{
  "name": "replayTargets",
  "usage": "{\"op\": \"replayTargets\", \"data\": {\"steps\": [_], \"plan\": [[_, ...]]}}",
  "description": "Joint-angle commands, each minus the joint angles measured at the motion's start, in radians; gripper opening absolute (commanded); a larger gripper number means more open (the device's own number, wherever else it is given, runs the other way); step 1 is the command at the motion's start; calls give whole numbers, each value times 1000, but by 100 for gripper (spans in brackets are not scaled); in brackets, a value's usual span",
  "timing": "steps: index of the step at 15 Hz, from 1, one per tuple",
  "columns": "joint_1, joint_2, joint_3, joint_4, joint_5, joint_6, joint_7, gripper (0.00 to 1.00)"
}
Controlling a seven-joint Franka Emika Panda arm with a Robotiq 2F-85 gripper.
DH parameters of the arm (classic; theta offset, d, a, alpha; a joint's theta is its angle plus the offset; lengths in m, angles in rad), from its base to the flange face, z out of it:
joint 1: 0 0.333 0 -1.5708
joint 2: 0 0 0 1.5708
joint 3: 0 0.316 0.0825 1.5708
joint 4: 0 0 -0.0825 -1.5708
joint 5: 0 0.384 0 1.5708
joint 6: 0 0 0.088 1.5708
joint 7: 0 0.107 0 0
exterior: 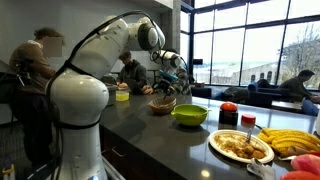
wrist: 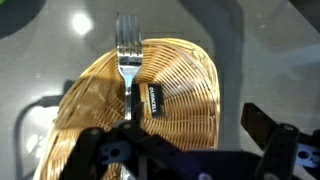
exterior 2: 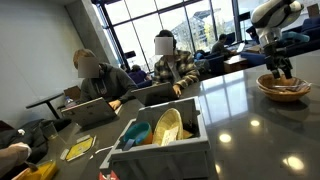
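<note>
The hand (wrist: pixel 178 135) hangs just above a wicker basket (wrist: pixel 185 70) on the dark bench (exterior: pixel 150 125), released, its fingers spread wide on either side and grasping nothing. In the wrist view a metal fork (wrist: pixel 127 55) lies in the basket with its tines over the rim, and the handle's end is hidden by the hand. A green bowl (exterior: pixel 189 115) sits near the basket.

Below gripper (exterior 2: pixel 281 72): oval woven wicker basket (wrist: pixel 185 110), silver metal fork (wrist: pixel 126 50) along its middle. Close beside basket: round green bowl (exterior: pixel 189 115), blocks that side. Free: dark glossy countertop (exterior 2: pixel 235 115) toward grey plastic bin (exterior 2: pixel 160 158).
</note>
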Motion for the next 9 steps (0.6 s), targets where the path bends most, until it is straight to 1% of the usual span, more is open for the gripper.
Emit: {"op": "replayTargets", "data": {"steps": [1, 5, 9], "plan": [[60, 2, -25, 15, -117, 33, 35, 100], [90, 18, -17, 27, -167, 52, 54, 100], [84, 43, -9, 35, -138, 65, 61, 100]]}}
